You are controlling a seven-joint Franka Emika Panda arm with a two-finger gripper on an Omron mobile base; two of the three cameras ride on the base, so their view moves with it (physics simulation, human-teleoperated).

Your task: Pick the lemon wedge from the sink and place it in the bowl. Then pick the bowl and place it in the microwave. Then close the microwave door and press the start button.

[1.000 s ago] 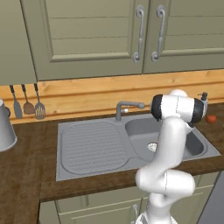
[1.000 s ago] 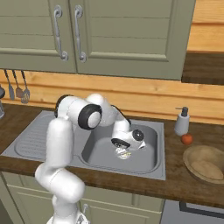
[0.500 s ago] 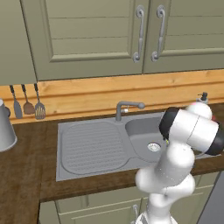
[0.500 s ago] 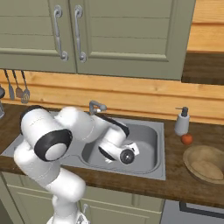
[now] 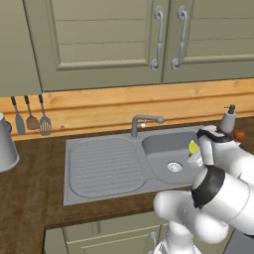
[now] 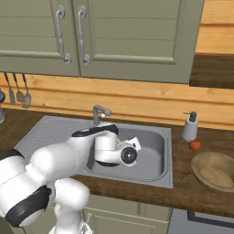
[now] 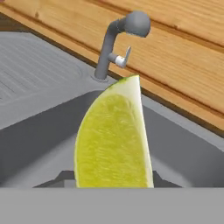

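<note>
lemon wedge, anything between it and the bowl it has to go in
Nothing visible blocks it. The lemon wedge is over the sink basin; the bowl sits on the counter to its right, with the soap dispenser and a small red fruit behind the path.

White rounded arm (image 5: 218,198), dark joints

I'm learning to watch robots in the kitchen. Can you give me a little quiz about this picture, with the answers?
1. True or false: the lemon wedge lies inside the wooden bowl.
2. Which stands closest to the soap bottle? A) the hanging utensils B) the small red fruit C) the faucet
3. Fill in: the gripper holds the wedge up over the ____.

Key
1. False. The bowl sits on the counter, right of the sink, with nothing in it.
2. B, the small red fruit.
3. Sink. The faucet stands behind the wedge.
</note>
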